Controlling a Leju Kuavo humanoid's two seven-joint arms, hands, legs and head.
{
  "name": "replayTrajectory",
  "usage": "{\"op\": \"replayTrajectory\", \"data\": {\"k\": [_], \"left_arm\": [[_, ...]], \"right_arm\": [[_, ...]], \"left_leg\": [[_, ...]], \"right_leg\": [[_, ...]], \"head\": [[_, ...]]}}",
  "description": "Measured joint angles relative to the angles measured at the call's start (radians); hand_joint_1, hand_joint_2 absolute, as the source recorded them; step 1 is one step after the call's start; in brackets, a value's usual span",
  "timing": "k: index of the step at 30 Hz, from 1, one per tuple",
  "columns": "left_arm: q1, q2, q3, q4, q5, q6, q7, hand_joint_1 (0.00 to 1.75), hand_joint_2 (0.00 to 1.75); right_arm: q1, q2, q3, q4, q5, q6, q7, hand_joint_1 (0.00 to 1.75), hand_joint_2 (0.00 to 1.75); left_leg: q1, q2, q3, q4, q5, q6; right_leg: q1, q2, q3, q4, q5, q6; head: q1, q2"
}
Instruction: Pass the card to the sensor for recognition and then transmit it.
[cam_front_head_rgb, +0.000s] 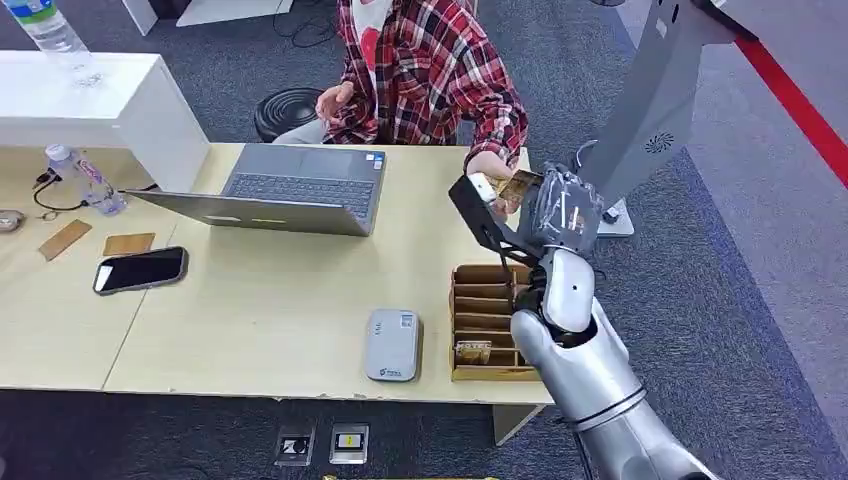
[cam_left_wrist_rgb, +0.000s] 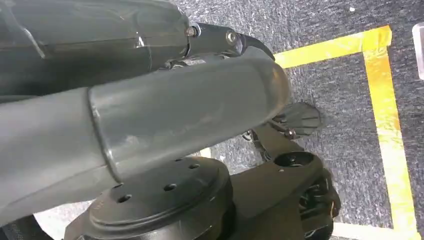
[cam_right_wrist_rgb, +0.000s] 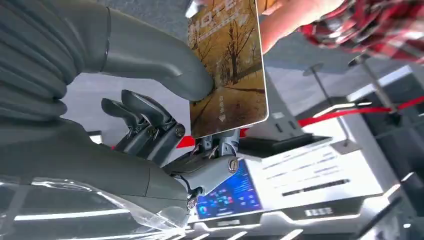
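Observation:
My right hand (cam_front_head_rgb: 566, 212) is raised over the table's far right corner and pinches a brown card (cam_front_head_rgb: 516, 187) printed with autumn trees. In the right wrist view the grey thumb (cam_right_wrist_rgb: 165, 67) presses on the card (cam_right_wrist_rgb: 227, 70) with the darker fingers (cam_right_wrist_rgb: 150, 127) behind it. A person in a plaid shirt (cam_front_head_rgb: 430, 70) sits across the table; their hand (cam_front_head_rgb: 486, 168) touches the card's far end (cam_right_wrist_rgb: 287, 22). The grey card sensor (cam_front_head_rgb: 392, 345) lies near the front edge, left of my arm. My left hand (cam_left_wrist_rgb: 200, 95) hangs over the floor, fingers stretched and holding nothing.
A wooden slotted card box (cam_front_head_rgb: 487, 320) with a card in it stands under my right forearm. An open laptop (cam_front_head_rgb: 290, 190), a black phone (cam_front_head_rgb: 140, 270), a water bottle (cam_front_head_rgb: 85, 180) and two wooden tags (cam_front_head_rgb: 128, 243) lie to the left. Yellow floor tape (cam_left_wrist_rgb: 385, 115) runs below.

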Motion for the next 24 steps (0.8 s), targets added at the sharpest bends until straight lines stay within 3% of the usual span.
{"op": "replayTrajectory", "data": {"k": [5,6,7,8,9,12,18,24], "left_arm": [[0.014,0.001,0.0,0.0,-0.002,0.002,0.0,0.0,0.0],[0.016,0.001,0.0,0.0,-0.002,0.002,0.0,0.0,0.0],[0.018,0.001,0.0,0.0,-0.002,0.002,0.0,0.0,0.0],[0.02,0.002,0.0,0.0,-0.002,0.002,0.0,0.0,0.0],[0.021,0.003,0.0,0.0,-0.003,0.002,0.0,0.0,0.0],[0.026,0.004,0.0,0.0,-0.004,0.002,0.0,0.0,0.0],[0.034,0.005,0.007,0.0,0.014,0.007,-0.005,0.0,0.0],[0.046,0.006,0.024,0.002,0.044,0.007,-0.01,0.0,0.0]], "right_arm": [[0.016,-0.023,-0.032,0.0,0.013,-0.003,0.004,1.75,1.75],[0.02,-0.026,-0.036,0.0,0.018,-0.002,0.005,1.61,1.75],[0.024,-0.027,-0.039,0.0,0.023,-0.002,0.006,1.19,1.75],[0.027,-0.029,-0.041,0.0,0.027,-0.002,0.01,1.19,1.75],[0.031,-0.03,-0.045,0.0,0.031,-0.002,0.011,0.0,1.75],[0.038,-0.033,-0.048,0.0,0.032,-0.004,0.011,0.0,1.75],[0.095,-0.038,-0.061,-0.034,-0.095,-0.016,-0.074,0.0,1.75],[0.179,-0.066,-0.063,-0.133,-0.206,0.069,-0.113,0.0,1.75]], "left_leg": [[0.0,0.0,0.0,0.0,0.0,0.0],[0.0,0.0,0.0,0.0,0.0,0.0],[0.0,0.0,0.0,0.0,0.0,0.0],[0.0,0.0,-0.001,0.0,0.0,0.0],[0.0,0.0,-0.001,0.0,0.0,0.0],[0.0,-0.001,-0.001,0.0,0.0,0.0],[0.0,-0.001,-0.001,0.0,0.0,0.0],[0.0,-0.001,-0.001,0.0,0.0,0.0]], "right_leg": [[0.0,0.0,0.0,0.0,0.0,0.0],[0.0,0.0,0.0,0.0,0.0,0.0],[0.0,0.0,0.0,0.0,0.0,0.0],[0.0,0.0,0.0,0.0,0.0,0.0],[0.0,0.0,0.0,0.0,0.0,0.0],[0.0,-0.001,0.0,0.0,0.0,0.0],[0.0,-0.001,0.0,0.0,0.0,0.0],[0.0,-0.001,0.0,0.0,0.0,0.0]], "head": [[0.0,0.0],[0.0,0.0],[0.0,0.0],[0.0,0.0],[0.0,0.0],[0.0,0.0],[0.0,0.0],[0.0,0.0]]}}
